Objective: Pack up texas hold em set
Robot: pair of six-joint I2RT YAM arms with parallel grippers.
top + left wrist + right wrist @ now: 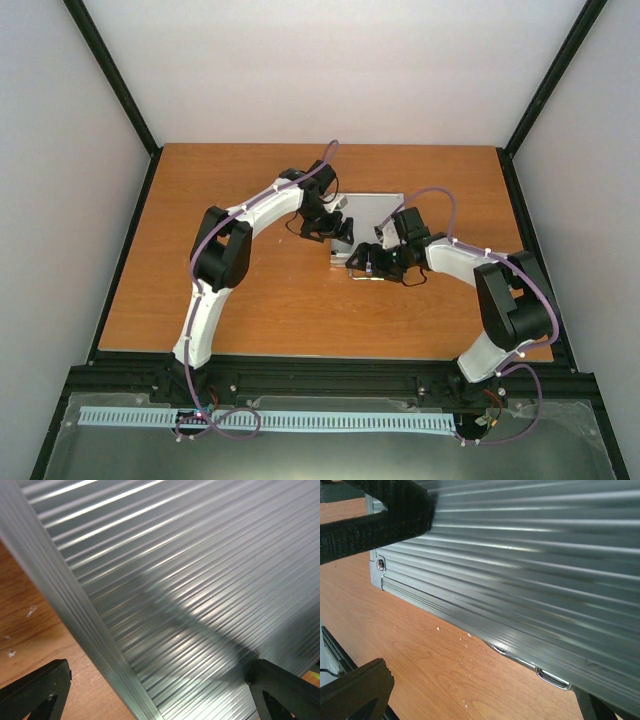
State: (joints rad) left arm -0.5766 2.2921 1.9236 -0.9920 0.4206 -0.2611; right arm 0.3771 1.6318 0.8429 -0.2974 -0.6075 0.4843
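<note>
The silver ribbed aluminium case [378, 212] lies shut and flat at the middle of the table. My left gripper [333, 228] is open over the case's left edge. In the left wrist view the ribbed lid [190, 590] fills the frame between the spread fingers [35, 690]. My right gripper [366, 262] is open at the case's near edge. The right wrist view shows the lid [535, 555], a metal latch [553, 679] and my spread fingertips [355, 690]. Chips, dice, card boxes and disc are out of view.
The wooden table [200, 250] is bounded by a black frame [330, 372] and grey walls. A black shape [375, 520] crosses the top left of the right wrist view, close to the case corner.
</note>
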